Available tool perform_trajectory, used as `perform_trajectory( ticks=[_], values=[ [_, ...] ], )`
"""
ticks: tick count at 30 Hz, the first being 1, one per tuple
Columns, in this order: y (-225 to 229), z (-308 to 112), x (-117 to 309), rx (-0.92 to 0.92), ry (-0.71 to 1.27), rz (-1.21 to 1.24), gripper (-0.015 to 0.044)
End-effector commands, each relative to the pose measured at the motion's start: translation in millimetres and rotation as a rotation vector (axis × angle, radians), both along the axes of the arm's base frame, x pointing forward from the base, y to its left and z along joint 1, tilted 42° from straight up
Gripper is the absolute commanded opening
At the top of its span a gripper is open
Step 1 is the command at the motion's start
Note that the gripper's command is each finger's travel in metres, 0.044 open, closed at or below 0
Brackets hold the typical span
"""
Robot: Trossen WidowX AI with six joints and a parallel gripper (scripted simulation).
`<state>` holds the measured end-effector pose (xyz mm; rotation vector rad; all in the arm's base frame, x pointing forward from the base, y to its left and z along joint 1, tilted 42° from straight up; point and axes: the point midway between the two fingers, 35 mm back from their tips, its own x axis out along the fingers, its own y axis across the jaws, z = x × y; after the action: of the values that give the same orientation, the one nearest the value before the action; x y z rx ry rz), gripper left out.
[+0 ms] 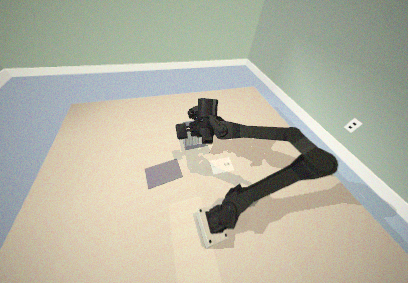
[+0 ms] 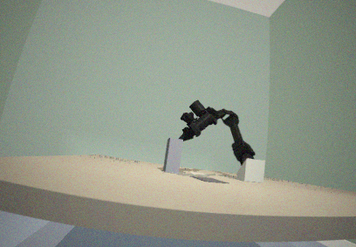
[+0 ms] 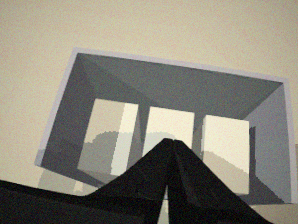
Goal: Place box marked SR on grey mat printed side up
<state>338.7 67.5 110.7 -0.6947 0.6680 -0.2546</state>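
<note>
Gripper [image 1: 189,126] [image 2: 181,139] [image 3: 170,148] fingers are together with nothing between them; in the top view they are hard to make out among the dark parts of the arm [image 1: 265,133] [image 2: 236,133], which reaches over the bin [image 1: 194,147] [image 2: 173,156] [image 3: 175,64] and hides much of it. Pale upright shapes show inside the bin below the arm, while the grey mat [image 1: 163,173] [image 2: 209,179] lies flat on the table [image 1: 115,142] [image 2: 109,181], apart from the bin, with no box on it. The arm rises from a white base [image 1: 202,232] [image 2: 254,170] well apart from the bin, and a white wall outlet [image 1: 353,125] is on the green wall. In the exterior view the arm bends down toward the bin, its fingertips close to the bin's upper edge; whether they touch it I cannot tell. The bin stands upright, its walls hiding the boxes, and the mat shows as a thin dark strip between bin and base. In the wrist view the closed fingertips overlap the middle box [image 3: 170,122], with the left box [image 3: 107,130] and the right box [image 3: 226,150] to either side in the picture. All three stand in a row with gaps between them, so the SR box is in the bin, but no code is readable and I cannot tell which one it is
</note>
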Motion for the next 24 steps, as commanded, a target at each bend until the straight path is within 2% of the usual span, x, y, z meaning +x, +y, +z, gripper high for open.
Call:
perform_trajectory(
  ticks=[1,24],
  values=[
    [-4.8,-6.7,-0.6,-0.002,0.004,0.005,0.0],
    [-9.2,-11.7,-4.2,-0.003,0.004,0.005,0.0]
  ],
)
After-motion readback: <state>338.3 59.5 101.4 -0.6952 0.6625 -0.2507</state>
